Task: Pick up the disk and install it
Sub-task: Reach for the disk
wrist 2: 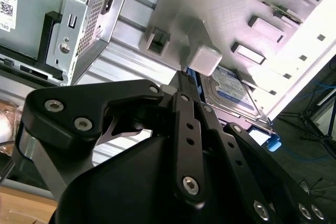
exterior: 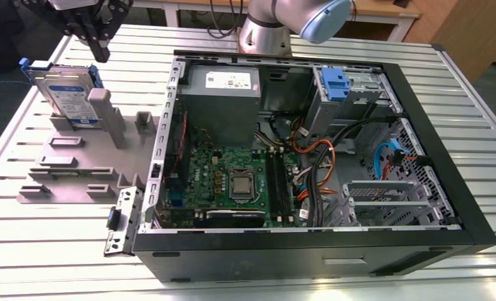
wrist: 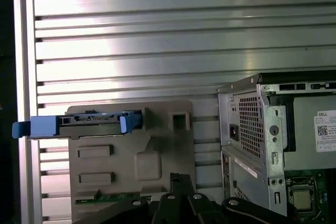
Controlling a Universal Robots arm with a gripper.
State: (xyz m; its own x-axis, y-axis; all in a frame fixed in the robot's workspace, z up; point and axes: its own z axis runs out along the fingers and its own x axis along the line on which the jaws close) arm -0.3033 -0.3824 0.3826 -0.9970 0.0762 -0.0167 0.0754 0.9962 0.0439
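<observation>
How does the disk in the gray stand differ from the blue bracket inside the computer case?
The disk is wider, silver with a label; the bracket is narrower, plain blue. The disk stands on edge in the stand outside the case; the bracket sits inside it. Both show blue plastic.

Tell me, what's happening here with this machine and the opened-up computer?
A robot arm's gripper hovers just above the disk, which stands on edge in a grey holder on the slatted metal table. The gripper is shut and holds nothing, so the disk has not yet been picked up. To the exterior view's right of the holder lies the open computer case, its inside exposed.
</observation>
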